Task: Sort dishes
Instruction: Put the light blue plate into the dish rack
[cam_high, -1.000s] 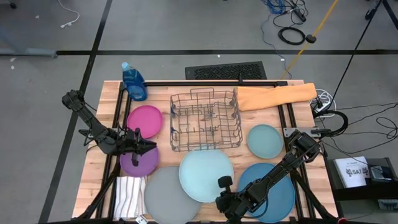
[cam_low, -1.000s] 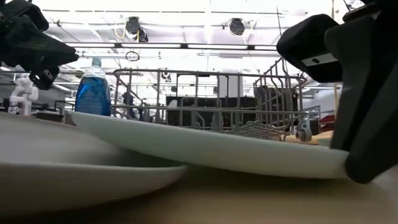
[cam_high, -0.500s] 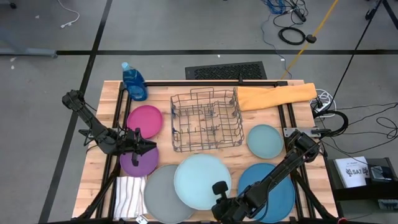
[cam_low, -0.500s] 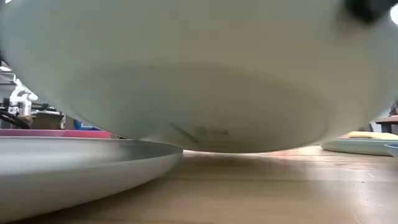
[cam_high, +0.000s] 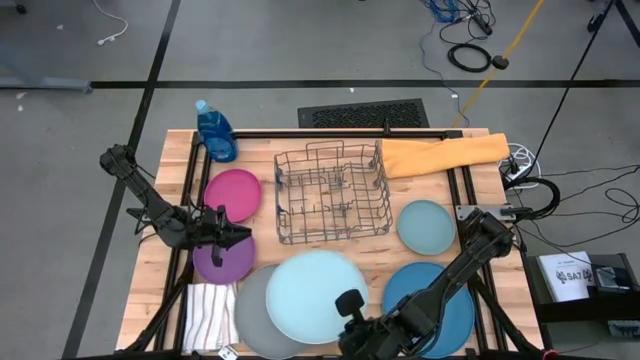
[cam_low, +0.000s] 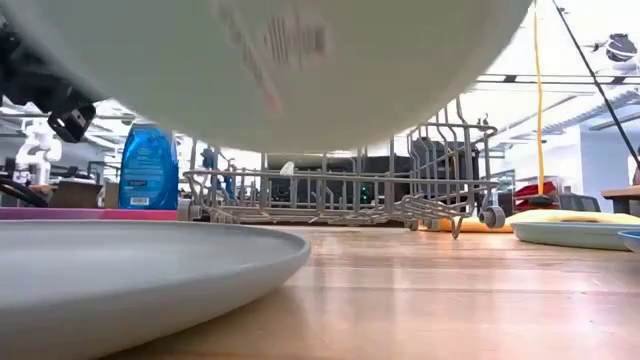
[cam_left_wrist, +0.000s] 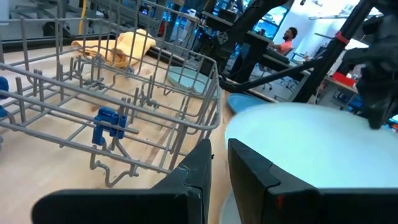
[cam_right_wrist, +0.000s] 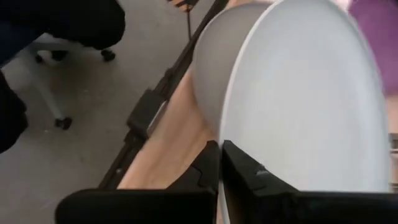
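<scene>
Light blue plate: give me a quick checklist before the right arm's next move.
1. Right tool shut on light blue plate rim: ok.
2. Plate lifted off the table: ok.
3. Plate over the grey plate: ok, it overlaps it.
4. Plate centred on the grey plate: not ok, offset toward the rack.
5. Left tool out of the way, above the purple plate: ok.
6. Gap between the two plates: ok, clearly open.

I count six plates: magenta plate (cam_high: 232, 190), purple plate (cam_high: 223, 261), grey plate (cam_high: 252, 318), light blue plate (cam_high: 305, 290), dark blue plate (cam_high: 452, 306), pale teal plate (cam_high: 426, 226). One dish rack (cam_high: 332, 193), one soap bottle (cam_high: 215, 131), two cloths.
</scene>
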